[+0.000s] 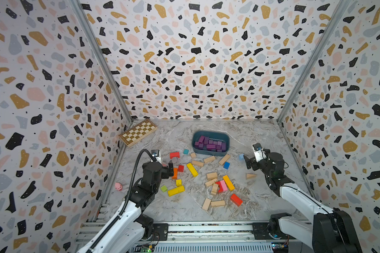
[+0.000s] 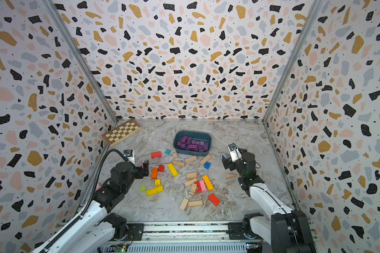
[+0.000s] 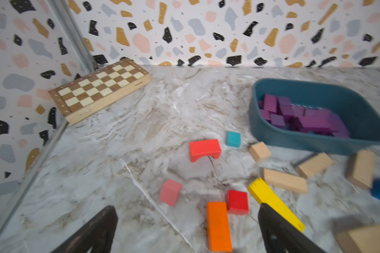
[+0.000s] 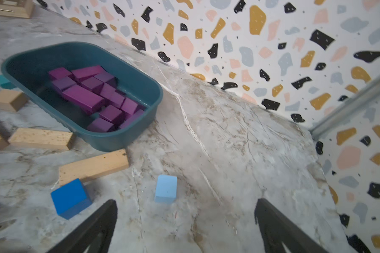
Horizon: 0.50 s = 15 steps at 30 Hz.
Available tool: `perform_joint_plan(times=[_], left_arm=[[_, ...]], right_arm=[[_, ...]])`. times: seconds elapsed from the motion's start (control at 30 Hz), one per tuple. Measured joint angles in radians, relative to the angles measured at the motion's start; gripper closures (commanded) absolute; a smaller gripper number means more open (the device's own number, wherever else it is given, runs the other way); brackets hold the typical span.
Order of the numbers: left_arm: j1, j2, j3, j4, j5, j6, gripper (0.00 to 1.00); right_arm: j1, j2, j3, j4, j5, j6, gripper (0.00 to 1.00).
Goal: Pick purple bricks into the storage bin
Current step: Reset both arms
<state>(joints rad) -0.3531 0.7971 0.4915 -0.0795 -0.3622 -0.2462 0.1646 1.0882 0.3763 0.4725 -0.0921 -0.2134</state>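
At the far left, a folded wooden chessboard leans in the back corner, and a small pink object sits by the left wall, too small to identify. The left hand hangs over the left edge of the scattered blocks. Its fingers are spread wide and grip nothing. In the left wrist view an orange bar and a red cube lie on the marbled surface under the gap, and a yellow bar runs behind one finger. Further off are a red arch and a teal cube.

In the middle, toward the back, stands the storage bin. The purple bricks lie heaped inside it, mostly toward its near side, in both top views. Plain wood bars lie just in front of the bin, one of them touching its wall. A dark blue cube sits beside them.

To the right of the bin, well apart from it, the right hand is also spread wide and empty over bare surface. A light blue cube stands just ahead of it, nearer one finger. A wooden wedge lies beside the right arm.
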Motion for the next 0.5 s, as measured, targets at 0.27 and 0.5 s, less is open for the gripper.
perform_joint_plan(times=[0.27, 0.5], left_arm=[[0.221, 0.27, -0.054, 0.278, -0.041, 0.03, 0.01], [0.263, 0.497, -0.064, 0.429, -0.02, 0.086, 0.01]], right_arm=[[-0.025, 0.097, -0.132, 0.319, 0.054, 0.089, 0.0], [-0.091, 0.336, -0.153, 0.575, 0.034, 0.143, 0.0]])
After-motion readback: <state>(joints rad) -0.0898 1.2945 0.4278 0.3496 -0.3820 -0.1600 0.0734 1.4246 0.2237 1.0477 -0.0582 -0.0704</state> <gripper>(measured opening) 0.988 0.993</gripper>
